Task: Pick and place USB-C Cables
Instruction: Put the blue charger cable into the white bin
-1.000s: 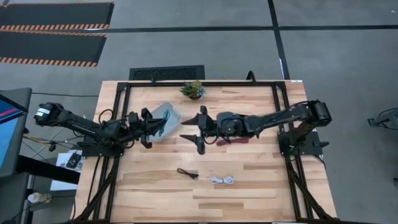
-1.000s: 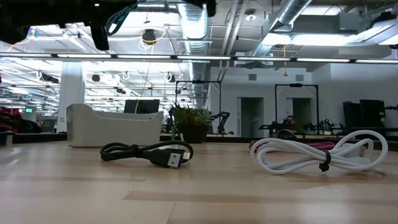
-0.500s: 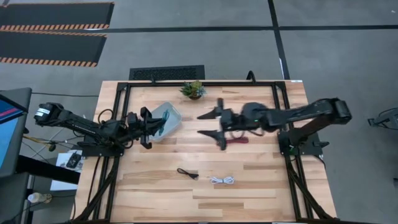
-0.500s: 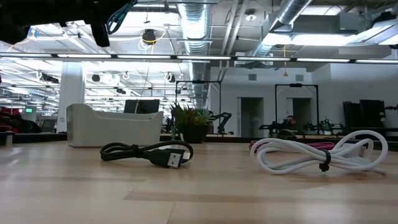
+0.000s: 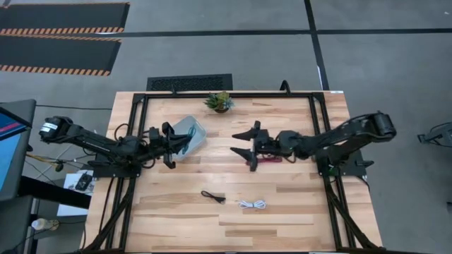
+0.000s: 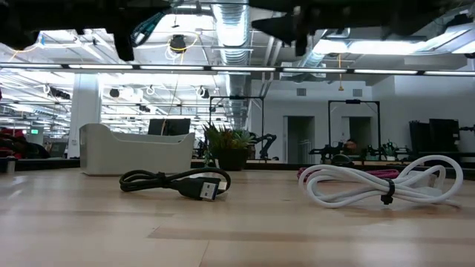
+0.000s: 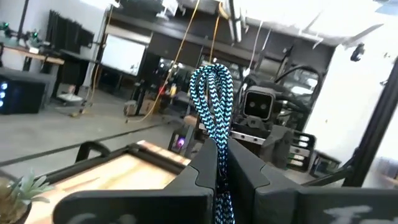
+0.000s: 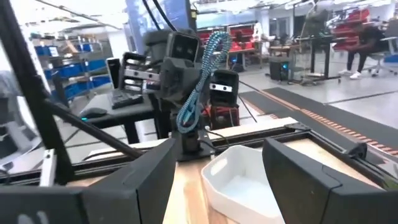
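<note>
Pinching the teal cable (image 7: 213, 99) in my left gripper (image 5: 170, 142), fingers pressed together on the bundle so its loop stands up clear of them. I hold it high, just at the near edge of the clear bin (image 5: 191, 135), so I judge the drop needs only a short reach over the rim before release. From the right wrist view the bundle hangs off that gripper directly behind the bin's white wall, apart from it, not touching.

My right gripper (image 5: 248, 147) sits mid-table with its fingers spread wide and nothing between them. It hovers just beside the maroon cable (image 5: 272, 160), which lies flat on the wood under the arm's forearm. It points level toward the left gripper and its teal cable, not down for a pick.

Further out, the black cable (image 5: 212, 197) and the white cable (image 5: 252, 204) lie near each other toward the front of the table, well apart from both grippers. In the low view both rest on the surface, untouched. Potted plant (image 5: 219, 101) at the back edge is clear of either path.

Risk I see: the teal loop snagging on the bin rim if released too low.
</note>
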`<state>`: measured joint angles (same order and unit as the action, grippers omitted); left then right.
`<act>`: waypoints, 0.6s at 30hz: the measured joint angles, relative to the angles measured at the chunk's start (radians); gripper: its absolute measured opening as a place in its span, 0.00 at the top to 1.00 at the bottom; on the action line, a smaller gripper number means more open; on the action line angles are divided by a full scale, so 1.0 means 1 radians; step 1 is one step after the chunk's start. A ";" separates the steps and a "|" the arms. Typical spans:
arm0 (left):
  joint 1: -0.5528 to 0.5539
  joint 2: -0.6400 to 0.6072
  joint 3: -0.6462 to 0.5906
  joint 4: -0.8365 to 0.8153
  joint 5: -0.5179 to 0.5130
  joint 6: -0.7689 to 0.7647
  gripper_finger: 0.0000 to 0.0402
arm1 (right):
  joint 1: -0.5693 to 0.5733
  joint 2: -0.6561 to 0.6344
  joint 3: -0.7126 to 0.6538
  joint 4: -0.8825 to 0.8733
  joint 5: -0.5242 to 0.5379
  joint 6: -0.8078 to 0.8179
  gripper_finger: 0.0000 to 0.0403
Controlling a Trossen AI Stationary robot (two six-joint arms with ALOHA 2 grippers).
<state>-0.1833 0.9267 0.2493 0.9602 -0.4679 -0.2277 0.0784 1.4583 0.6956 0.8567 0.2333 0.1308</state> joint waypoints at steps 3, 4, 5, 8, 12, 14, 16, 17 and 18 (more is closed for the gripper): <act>0.015 0.041 0.031 -0.028 0.005 -0.001 1.00 | -0.030 0.092 0.046 0.017 0.000 0.005 0.34; 0.021 0.056 0.040 -0.028 0.012 -0.001 1.00 | -0.040 0.120 0.065 0.013 -0.004 0.010 0.34; 0.028 0.069 0.050 -0.028 0.018 -0.001 1.00 | -0.050 0.145 0.085 0.012 -0.017 0.015 0.34; 0.043 0.105 0.074 -0.025 0.035 0.001 1.00 | -0.074 0.196 0.145 0.019 -0.078 0.029 0.34; 0.057 0.147 0.084 -0.024 0.066 0.000 1.00 | -0.090 0.231 0.203 0.016 -0.144 0.029 0.34; 0.061 0.159 0.085 -0.024 0.071 -0.006 1.00 | -0.098 0.224 0.216 0.011 -0.160 0.026 0.34; 0.061 0.170 0.086 -0.017 0.072 -0.013 1.00 | -0.103 0.222 0.232 0.024 -0.160 0.020 0.34; 0.061 0.173 0.086 -0.016 0.072 -0.013 1.00 | -0.109 0.215 0.233 0.017 -0.161 0.020 0.34; 0.061 0.176 0.086 -0.015 0.076 -0.014 1.00 | -0.115 0.208 0.233 0.007 -0.170 0.022 0.34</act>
<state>-0.1223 1.1026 0.3349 0.9448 -0.3923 -0.2414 -0.0362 1.6665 0.9289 0.8633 0.0631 0.1533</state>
